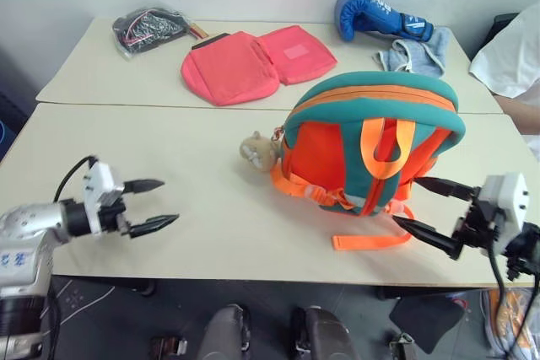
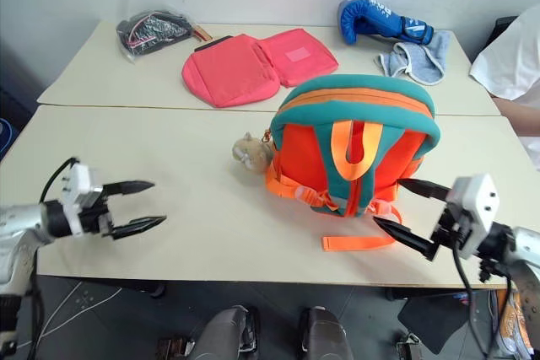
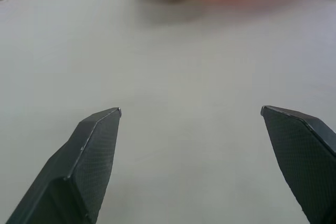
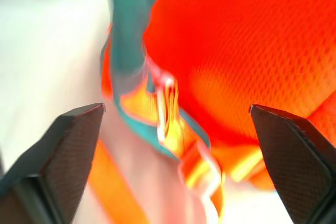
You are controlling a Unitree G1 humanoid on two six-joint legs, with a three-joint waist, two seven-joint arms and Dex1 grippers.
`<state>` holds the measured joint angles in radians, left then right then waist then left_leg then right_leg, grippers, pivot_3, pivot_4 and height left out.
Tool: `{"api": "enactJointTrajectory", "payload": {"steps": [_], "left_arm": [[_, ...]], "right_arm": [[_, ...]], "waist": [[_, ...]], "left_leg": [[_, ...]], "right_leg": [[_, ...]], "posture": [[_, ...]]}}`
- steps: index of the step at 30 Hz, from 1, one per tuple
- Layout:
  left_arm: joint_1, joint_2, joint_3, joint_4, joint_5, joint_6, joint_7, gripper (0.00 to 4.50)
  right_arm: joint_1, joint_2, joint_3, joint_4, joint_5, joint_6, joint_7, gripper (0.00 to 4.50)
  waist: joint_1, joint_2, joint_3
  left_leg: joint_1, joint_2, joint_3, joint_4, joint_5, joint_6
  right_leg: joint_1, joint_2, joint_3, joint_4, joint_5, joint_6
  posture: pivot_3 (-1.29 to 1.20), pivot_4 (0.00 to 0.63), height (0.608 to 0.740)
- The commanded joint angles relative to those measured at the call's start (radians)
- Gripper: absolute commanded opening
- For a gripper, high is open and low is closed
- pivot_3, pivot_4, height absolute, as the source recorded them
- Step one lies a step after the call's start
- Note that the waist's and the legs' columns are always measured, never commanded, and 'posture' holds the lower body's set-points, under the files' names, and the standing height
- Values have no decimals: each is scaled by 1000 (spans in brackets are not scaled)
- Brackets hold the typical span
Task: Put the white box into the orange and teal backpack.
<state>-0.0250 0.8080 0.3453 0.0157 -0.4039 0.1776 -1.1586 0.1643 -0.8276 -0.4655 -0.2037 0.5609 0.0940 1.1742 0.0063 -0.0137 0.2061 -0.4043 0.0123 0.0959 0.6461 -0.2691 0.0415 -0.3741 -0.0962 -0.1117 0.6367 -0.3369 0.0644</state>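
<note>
Just beside right pincer [image 1: 426,206], open, sits backpack [image 1: 371,142], w/ no contact.

no readable text, white markings on boxing glove [image 1: 381,18] illegible

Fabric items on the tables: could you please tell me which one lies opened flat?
The flat pink fabric pouch on the far table, spread open in two halves; the orange and teal backpack stands bulging.

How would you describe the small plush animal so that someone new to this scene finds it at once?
Start at the orange and teal backpack on the near table. The plush animal lies on the tabletop against the backpack's side that faces the left claw. It is tan and fuzzy, unlike the bright backpack straps beside it.
</note>
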Motion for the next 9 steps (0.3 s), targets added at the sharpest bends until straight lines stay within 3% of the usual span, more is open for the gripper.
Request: {"api": "enactJointTrajectory", "payload": {"steps": [1,5,9], "left_arm": [[101,-27,55,-136,-12,-92,17,4500],[165,-44,44,-174,17,-137,50,4500],[170,-44,33,-194,27,-131,88,4500]], "right_arm": [[-59,-27,-59,230,-78,-223,72,4467],[-147,-43,1,406,-137,-359,133,4467],[-197,-23,49,444,-152,-394,134,4467]], "waist": [[-4,0,0],[-8,2,0],[-8,3,0]], "left_leg": [[0,0,0,1,-1,-1],[1,0,1,0,-2,-3],[1,1,1,-1,1,-2]], "right_leg": [[1,0,0,-1,0,0],[0,-1,0,-1,0,1],[-1,1,-1,2,-1,-1]], "posture": [[0,150,740],[0,150,740],[0,150,740]]}}
